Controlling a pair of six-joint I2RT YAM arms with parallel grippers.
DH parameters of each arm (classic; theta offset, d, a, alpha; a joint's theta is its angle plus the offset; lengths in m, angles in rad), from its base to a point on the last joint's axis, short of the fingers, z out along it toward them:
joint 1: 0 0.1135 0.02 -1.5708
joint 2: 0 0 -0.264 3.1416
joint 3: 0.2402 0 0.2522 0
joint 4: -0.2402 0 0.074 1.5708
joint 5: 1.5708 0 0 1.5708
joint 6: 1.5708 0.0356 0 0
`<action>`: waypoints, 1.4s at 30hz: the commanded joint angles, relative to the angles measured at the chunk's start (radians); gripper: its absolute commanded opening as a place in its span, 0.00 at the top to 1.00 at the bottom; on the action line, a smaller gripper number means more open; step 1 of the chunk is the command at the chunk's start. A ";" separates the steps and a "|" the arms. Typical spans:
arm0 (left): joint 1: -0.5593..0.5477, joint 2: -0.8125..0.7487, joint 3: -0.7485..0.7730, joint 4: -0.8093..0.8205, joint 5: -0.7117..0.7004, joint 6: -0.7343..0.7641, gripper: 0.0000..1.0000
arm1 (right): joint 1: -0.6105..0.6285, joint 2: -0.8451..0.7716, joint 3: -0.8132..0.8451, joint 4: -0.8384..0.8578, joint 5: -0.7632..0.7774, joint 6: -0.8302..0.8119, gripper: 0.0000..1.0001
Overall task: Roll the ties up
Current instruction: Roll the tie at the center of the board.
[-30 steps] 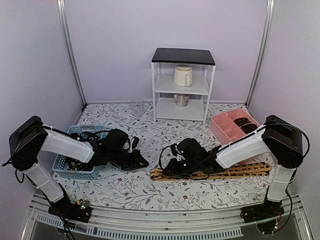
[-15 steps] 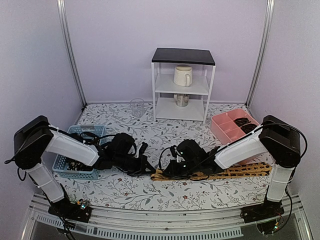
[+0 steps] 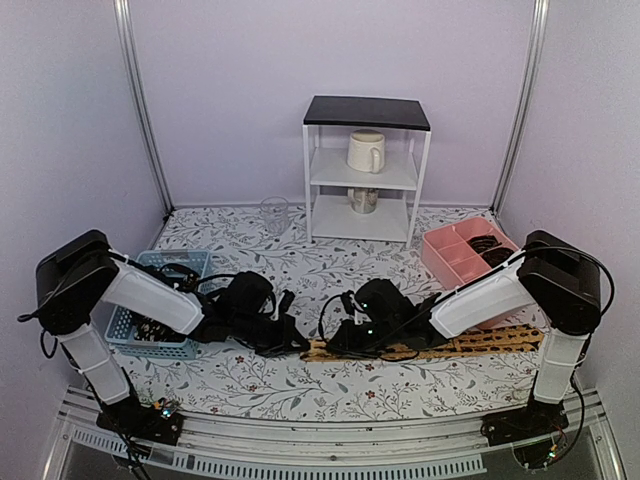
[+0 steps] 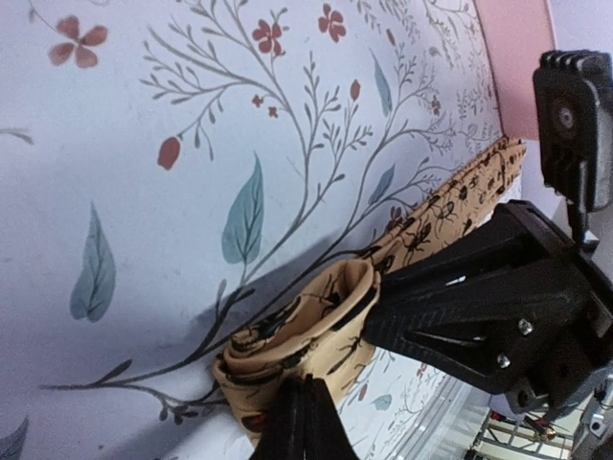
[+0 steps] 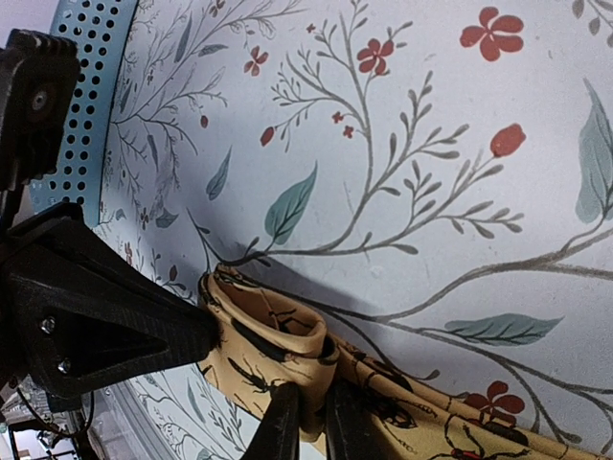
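The tie [image 5: 273,337] is held at its folded end by the right gripper [image 5: 311,410] for rolling, braced by the closed left gripper [image 4: 305,420].

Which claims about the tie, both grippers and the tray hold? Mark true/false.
1. The tan tie lies on the table, one end folded over. True.
2. The right gripper hangs clear of it. False: it pinches the tie beside the fold.
3. The left gripper is wide open. False: shut, tips at the folded end.
4. A mug stands in the white shelf unit. True.
5. The pink tray sits at the table's left. False: right; the blue basket is left.
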 commanded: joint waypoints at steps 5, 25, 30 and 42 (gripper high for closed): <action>0.049 -0.168 -0.093 -0.120 -0.118 -0.004 1.00 | 0.005 0.070 0.041 -0.040 -0.024 0.011 0.89; 0.028 0.001 -0.048 -0.024 -0.027 -0.032 1.00 | 0.000 0.022 0.035 -0.122 0.041 0.026 0.86; 0.027 -0.002 -0.041 -0.011 -0.014 -0.043 1.00 | -0.001 0.004 0.022 -0.124 0.049 0.025 0.86; 0.028 0.001 -0.059 0.134 0.064 -0.093 1.00 | -0.007 -0.019 0.007 -0.110 0.050 0.024 0.84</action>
